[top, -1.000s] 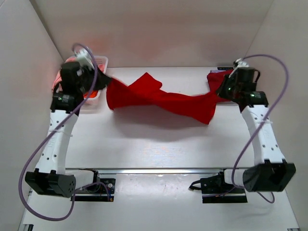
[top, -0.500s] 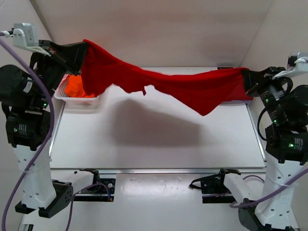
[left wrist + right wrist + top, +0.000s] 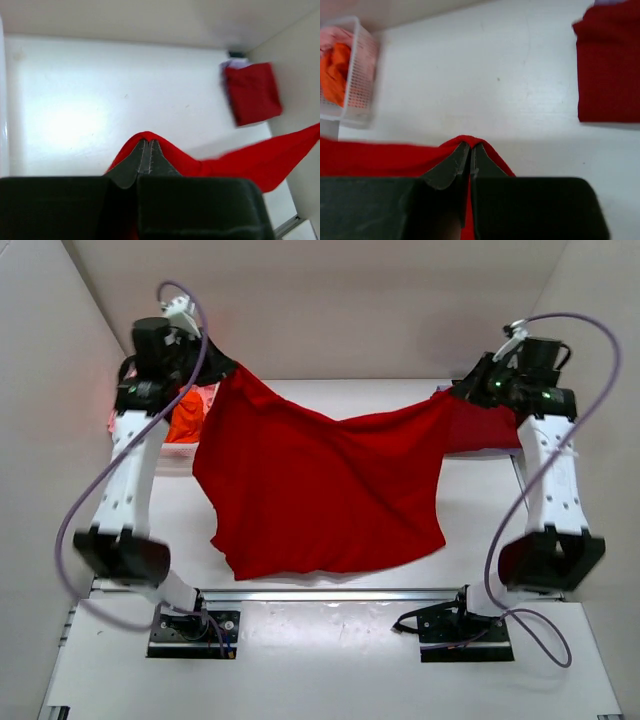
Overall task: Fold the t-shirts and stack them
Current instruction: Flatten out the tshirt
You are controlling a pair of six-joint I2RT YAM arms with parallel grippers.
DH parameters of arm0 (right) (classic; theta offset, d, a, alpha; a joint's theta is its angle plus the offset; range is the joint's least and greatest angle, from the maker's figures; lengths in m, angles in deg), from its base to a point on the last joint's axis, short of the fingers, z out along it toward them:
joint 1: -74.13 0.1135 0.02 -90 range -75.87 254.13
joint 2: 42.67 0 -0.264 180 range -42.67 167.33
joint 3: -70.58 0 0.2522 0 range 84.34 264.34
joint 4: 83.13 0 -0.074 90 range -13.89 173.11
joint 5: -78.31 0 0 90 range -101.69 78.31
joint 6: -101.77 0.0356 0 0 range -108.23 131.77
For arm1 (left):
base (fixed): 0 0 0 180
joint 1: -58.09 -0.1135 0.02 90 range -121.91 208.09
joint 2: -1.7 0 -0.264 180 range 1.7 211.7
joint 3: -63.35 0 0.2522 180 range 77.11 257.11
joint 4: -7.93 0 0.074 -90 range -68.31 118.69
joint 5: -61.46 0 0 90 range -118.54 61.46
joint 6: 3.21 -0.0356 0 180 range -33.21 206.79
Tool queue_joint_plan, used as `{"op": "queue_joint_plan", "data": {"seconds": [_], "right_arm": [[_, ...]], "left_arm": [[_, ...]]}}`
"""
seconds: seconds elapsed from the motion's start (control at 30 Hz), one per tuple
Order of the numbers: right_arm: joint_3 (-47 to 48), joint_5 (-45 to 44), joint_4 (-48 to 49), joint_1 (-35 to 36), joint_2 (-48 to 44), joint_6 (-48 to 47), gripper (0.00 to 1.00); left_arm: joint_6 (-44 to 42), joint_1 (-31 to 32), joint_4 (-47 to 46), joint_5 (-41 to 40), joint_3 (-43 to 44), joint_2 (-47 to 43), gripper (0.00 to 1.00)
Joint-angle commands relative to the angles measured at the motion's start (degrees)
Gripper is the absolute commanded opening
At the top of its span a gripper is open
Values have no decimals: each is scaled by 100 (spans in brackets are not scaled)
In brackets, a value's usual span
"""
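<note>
A red t-shirt [image 3: 320,490] is held spread, clamped at ten o'clock in the left gripper [image 3: 146,146] and two o'clock in the right gripper [image 3: 470,147].

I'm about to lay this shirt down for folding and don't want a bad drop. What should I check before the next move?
1. Left tool shut on a red t-shirt corner: ok.
2. Right tool shut on the other corner: ok.
3. Shirt hangs open, untwisted: ok.
4. Hem inside the table's near edge: ok.
5. Folded red shirt lies flat at far right: ok.
6. Basket clear of the hanging cloth: cannot tell.
</note>
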Motion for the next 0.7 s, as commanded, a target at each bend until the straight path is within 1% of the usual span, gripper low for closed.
{"op": "queue_joint_plan", "data": {"seconds": [0.0, 0.03, 0.07, 0.1, 0.13, 0.17, 0.2, 0.23, 0.27, 0.33, 0.43, 0.5, 0.53, 0.57, 0.6, 0.63, 0.67], "right_arm": [[542, 186, 177, 83, 399, 58, 0], [702, 186, 247, 170, 506, -3, 0], [1051, 151, 256, 197, 707, -47, 0], [1455, 151, 221, 232, 901, -56, 0], [1642, 212, 195, 232, 972, -73, 0], [2174, 169, 73, 267, 1095, -91, 0], [2606, 125, -33, 259, 1235, -117, 0], [2802, 125, -77, 276, 1254, -152, 0], [3108, 151, -130, 189, 1289, -92, 0], [3129, 370, -26, 5, 1237, -66, 0], [2585, 626, 186, -251, 929, -29, 0], [1841, 643, 273, -313, 597, -161, 0], [1385, 582, 317, -295, 508, -188, 0], [1119, 556, 361, -312, 377, -231, 0], [420, 555, 457, -278, 123, -284, 0], [-291, 547, 676, -304, -141, -293, 0], [-699, 547, 782, -295, -274, -276, 0]], "left_arm": [[-159, -156, 246, 201, 613, 717, 0], [-142, -200, 298, 236, 1059, 815, 0], [-133, -183, 403, 253, 1629, 1095, 0], [-116, -235, 509, 288, 1939, 1332, 0], [-81, -288, 588, 297, 2560, 1448, 0], [7, -384, 467, 350, 2818, 1519, 0], [199, -455, 318, 550, 2725, 1311, 0], [253, -638, -5, 639, 2498, 1230, 0], [393, -736, -113, 806, 2496, 1090, 0], [394, -781, -263, 912, 2391, 896, 0], [324, -790, -281, 895, 1996, 387, 0], [71, -667, -237, 738, 1226, 63, 0], [-70, -580, -202, 720, 1030, -175, 0], [-141, -535, -185, 624, 462, -307, 0], [-220, -317, -280, 466, -248, -622, 0], [-195, -219, -333, 386, -629, -1008, 0], [-151, -158, -534, 351, -1495, -1212, 0]]}}
